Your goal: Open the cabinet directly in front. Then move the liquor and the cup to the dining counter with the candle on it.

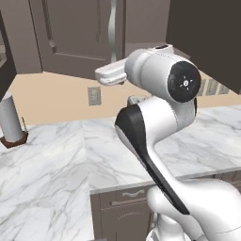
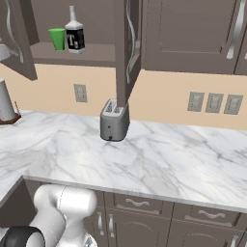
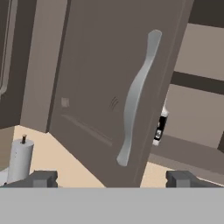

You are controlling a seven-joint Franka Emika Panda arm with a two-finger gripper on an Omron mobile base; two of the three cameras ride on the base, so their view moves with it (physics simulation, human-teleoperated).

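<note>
The cabinet stands open with both doors swung out. On its shelf the green cup sits just left of the white liquor bottle. In the hand view the left door fills the middle, its curved silver handle straight ahead. A sliver of the liquor peeks past that door's right edge. My gripper is open, its fingertips wide apart with nothing between them, a short way in front of the door. The dining counter is out of view.
A grey toaster stands on the L-shaped marble worktop under the right door's edge. A paper towel roll stands at the far left by the wall. Wall outlets line the backsplash, and drawer fronts run below the worktop.
</note>
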